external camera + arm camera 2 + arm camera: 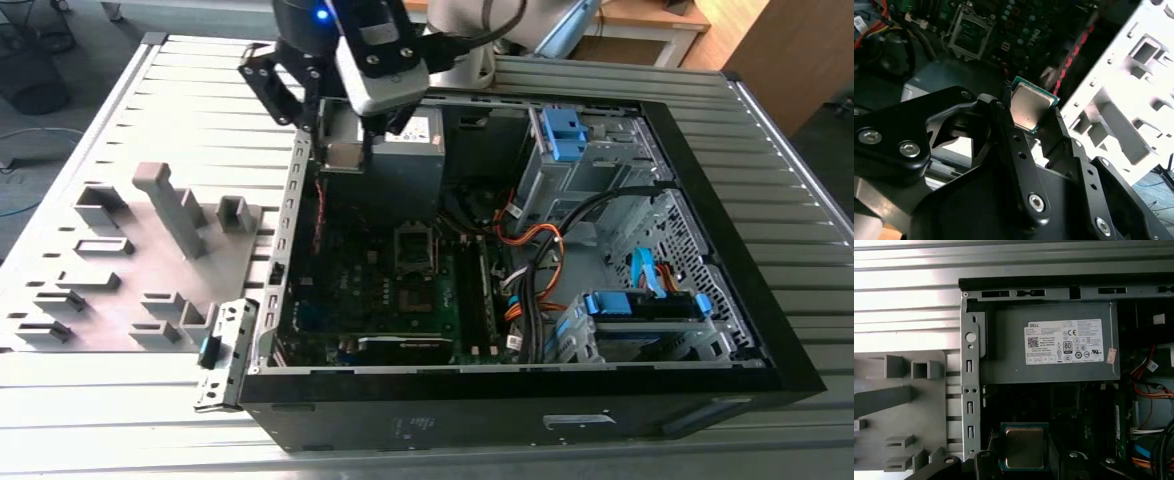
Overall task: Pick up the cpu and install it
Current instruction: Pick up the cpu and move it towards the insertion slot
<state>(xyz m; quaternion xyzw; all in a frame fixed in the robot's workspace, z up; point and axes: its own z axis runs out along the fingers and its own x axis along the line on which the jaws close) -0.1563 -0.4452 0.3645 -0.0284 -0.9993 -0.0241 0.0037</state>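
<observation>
My gripper [1030, 114] is shut on the cpu [1029, 106], a thin square chip with a silvery top and a green rim, held by its edges between the two black fingers. In the first wrist view the cpu [1024, 446] hangs over the dark inside of the open computer case, just past the case's side wall and below the power supply box [1054, 345]. In the exterior view the gripper [344, 150] hovers above the case's back corner on the exterior view's left. The open cpu socket [414, 245] lies on the green motherboard, also seen as the socket [970, 32] ahead of the chip.
The grey tray [120, 260] with upright plastic blocks lies beside the case on the exterior view's left. The metal case wall [970, 390] stands between tray and motherboard. Orange and black cables [534, 260] and blue drive brackets [641, 305] crowd the case's other side.
</observation>
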